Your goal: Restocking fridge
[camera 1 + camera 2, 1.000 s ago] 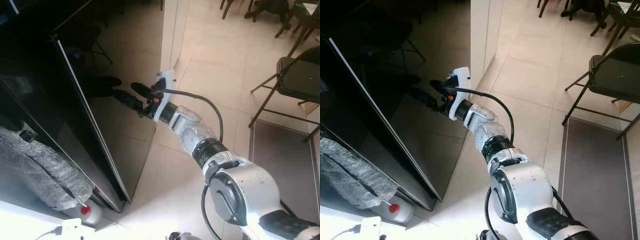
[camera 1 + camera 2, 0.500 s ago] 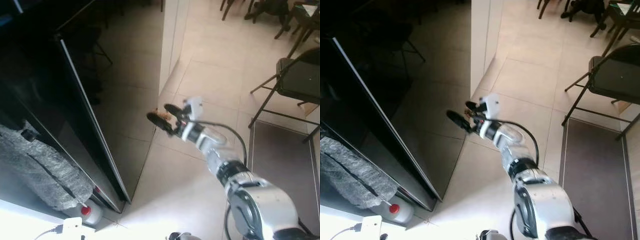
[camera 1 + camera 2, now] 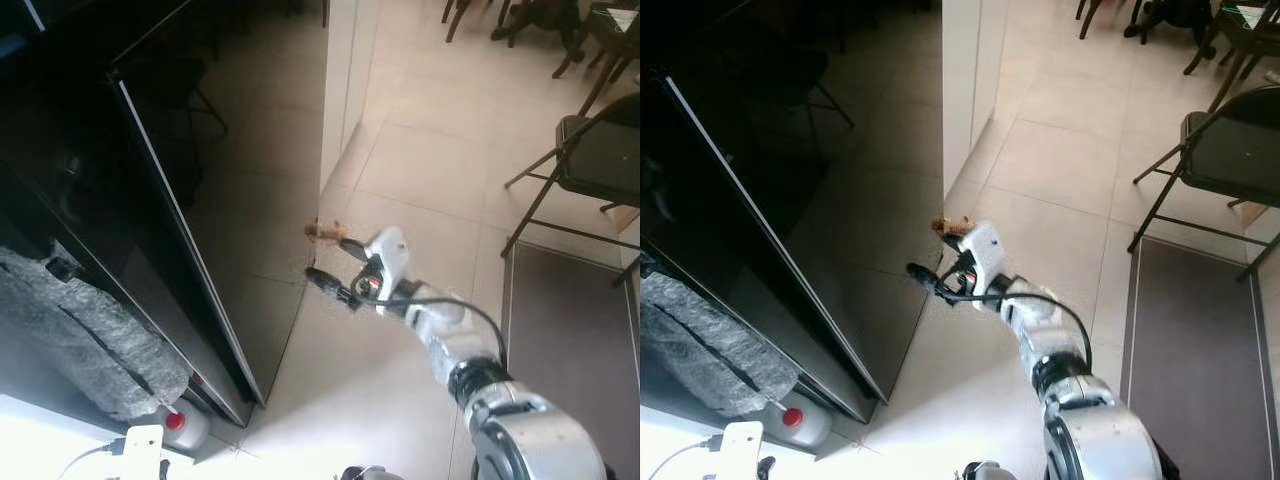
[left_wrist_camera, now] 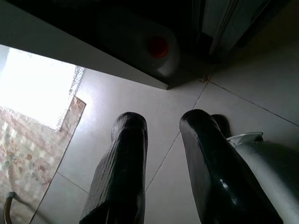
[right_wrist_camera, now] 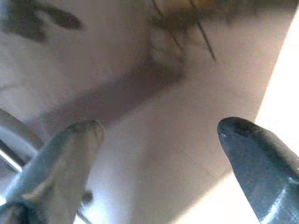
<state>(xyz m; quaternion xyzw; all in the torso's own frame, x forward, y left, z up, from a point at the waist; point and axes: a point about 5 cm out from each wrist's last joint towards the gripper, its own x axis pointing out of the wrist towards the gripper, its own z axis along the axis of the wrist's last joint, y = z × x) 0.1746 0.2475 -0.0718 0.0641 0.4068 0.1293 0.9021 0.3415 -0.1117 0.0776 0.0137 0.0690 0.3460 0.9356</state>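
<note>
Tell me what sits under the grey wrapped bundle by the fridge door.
Under the bundle a white jug with a red cap pokes out beside the door. The bundle covers the rest of the jug.

The fridge door (image 3: 150, 200) looks glossy black, the floor tiles (image 3: 420, 160) smooth and shiny, the jug (image 4: 140, 46) perhaps translucent plastic, the right gripper (image 3: 335, 265) matt black.

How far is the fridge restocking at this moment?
Done: nothing yet; the dark fridge door is shut. In hand: nothing; the right pincer hangs open and empty over the floor tiles, beside the door's edge; the left pincer is open near a red-capped jug. Left: all the loading.
</note>
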